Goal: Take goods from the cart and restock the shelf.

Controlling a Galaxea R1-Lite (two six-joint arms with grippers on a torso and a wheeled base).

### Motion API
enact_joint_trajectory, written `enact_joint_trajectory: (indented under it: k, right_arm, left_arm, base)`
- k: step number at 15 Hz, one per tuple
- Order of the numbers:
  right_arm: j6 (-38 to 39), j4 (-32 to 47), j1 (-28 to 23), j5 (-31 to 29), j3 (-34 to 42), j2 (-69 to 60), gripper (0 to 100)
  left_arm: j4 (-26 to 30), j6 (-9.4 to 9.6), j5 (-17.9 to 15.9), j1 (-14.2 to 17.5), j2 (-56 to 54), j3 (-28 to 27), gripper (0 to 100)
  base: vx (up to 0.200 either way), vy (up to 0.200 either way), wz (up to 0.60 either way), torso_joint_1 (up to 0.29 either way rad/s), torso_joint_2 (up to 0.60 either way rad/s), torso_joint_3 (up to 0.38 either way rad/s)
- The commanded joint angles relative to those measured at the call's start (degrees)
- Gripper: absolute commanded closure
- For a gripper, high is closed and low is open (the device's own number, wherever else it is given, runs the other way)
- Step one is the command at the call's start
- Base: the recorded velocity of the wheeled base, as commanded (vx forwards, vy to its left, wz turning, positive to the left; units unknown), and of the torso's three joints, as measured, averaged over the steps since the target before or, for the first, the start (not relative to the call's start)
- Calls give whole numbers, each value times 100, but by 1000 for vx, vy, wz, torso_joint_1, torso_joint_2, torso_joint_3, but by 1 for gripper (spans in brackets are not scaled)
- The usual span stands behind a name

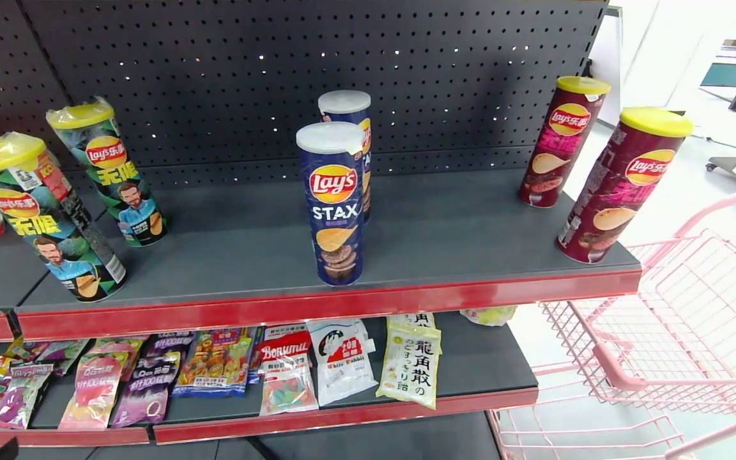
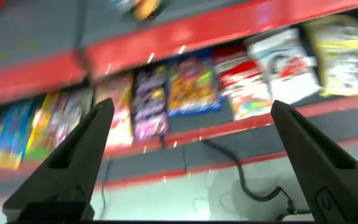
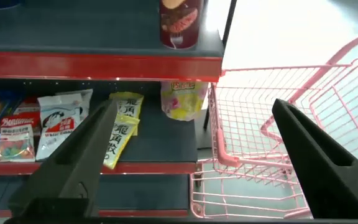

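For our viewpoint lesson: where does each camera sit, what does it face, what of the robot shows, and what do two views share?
Head: on the head, looking forward and down at cans on the shelf, bags below, cart right; barely any robot.
Left wrist: on the left arm, facing the bags; open left gripper in front.
Right wrist: on the right arm, facing cart and bags; open right gripper in front.
Shared: both wrists show the white bag.

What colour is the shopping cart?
The cart is pink, clearest in the head view.
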Motion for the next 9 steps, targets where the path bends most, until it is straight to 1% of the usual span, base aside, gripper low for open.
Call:
enact_joint_trajectory:
  k: [1,2,4,5,6,7,9]
  right_arm:
    - [-34,212,-84,-8,613,-1195,0]
    - [-43,546,-93,-16,692,-1670,0]
    - [-157,1706,-110,-236,692,-2830,0]
    - [-227,1961,-5,-517,718,-3059,0]
    - [-245,1935,-5,-834,744,-3050,0]
    - [-236,1908,-5,-1291,815,-3050,0]
    - [-69,1908,-5,-1502,823,-3050,0]
  left_arm:
    - [399,-343,59,658,-1276,490,0]
    - [399,-352,94,728,-1636,684,0]
    - [382,-361,59,948,-2418,1106,0]
    - [347,-545,32,913,-2559,1158,0]
    - [285,-659,-12,816,-2682,1176,0]
    - [206,-651,-196,737,-2849,1211,0]
    - [109,-659,-284,737,-2849,1264,0]
  base:
    - [0,0,0,0,0,0]
    - [0,0,0,0,0,0]
    - [0,0,0,0,0,0]
    - [0,0,0,0,0,0]
    - [0,0,0,0,0,0]
    - [0,0,0,0,0,0]
    - [0,0,0,0,0,0]
